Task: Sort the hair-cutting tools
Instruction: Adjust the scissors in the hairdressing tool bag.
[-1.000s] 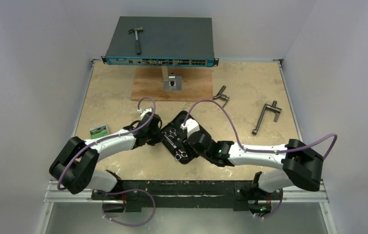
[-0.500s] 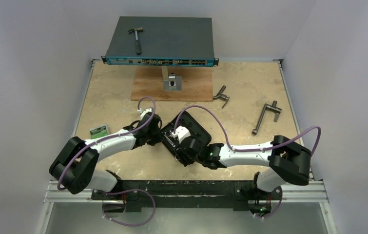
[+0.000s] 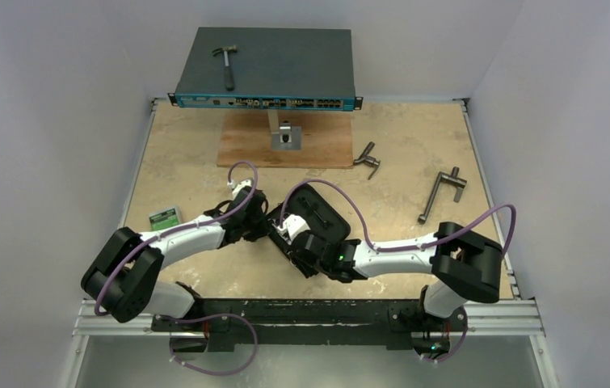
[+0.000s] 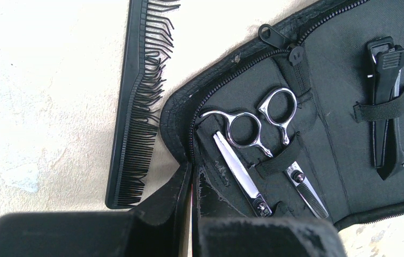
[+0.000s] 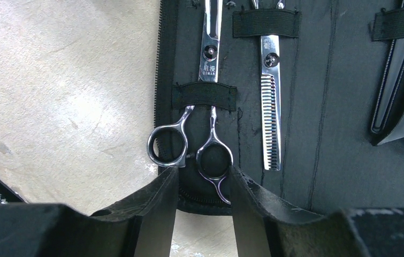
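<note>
Since a sec ago right gripper (image 5: 204,179) slid toward 9 o'clock, now over open black case (image 5: 322,160), jaws spread astride a ring of the plain scissors (image 5: 209,59). At their 3 o'clock: toothed scissors (image 5: 271,107), both silver, strapped in; black clip (image 4: 387,107) beyond. Black comb (image 4: 135,107) on table (image 4: 44,80), 9 o'clock of case; left gripper (image 4: 190,182) pinches case edge.

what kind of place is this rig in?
Probably a robotics lab test cell: plain white walls box in the table, a network switch with a hammer on it sits at the back, and a zip case lies mid-table.
</note>
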